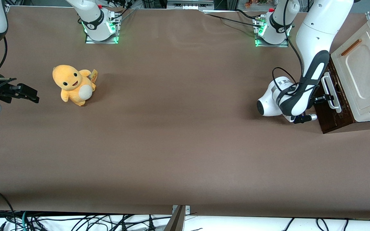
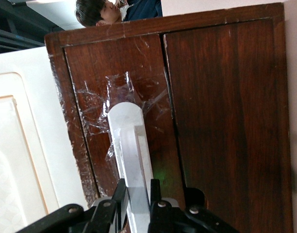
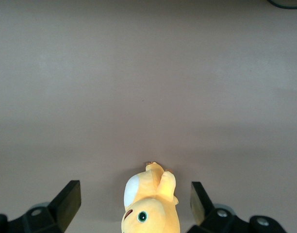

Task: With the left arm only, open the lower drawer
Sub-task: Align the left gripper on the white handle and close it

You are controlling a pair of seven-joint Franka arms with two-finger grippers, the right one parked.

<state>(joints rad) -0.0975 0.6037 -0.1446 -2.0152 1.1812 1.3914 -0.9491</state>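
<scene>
The lower drawer has a dark brown wooden front and a long white bar handle. It sits in a cabinet at the working arm's end of the table. None of its inside shows. The left arm reaches down in front of the drawer. My gripper is at the handle's middle. In the left wrist view the gripper has one black finger on each side of the white handle, pressed against it.
A cream panel with a small orange-brown handle lies above the drawer, and the cream panel also shows beside the drawer front. A yellow plush toy stands toward the parked arm's end of the table.
</scene>
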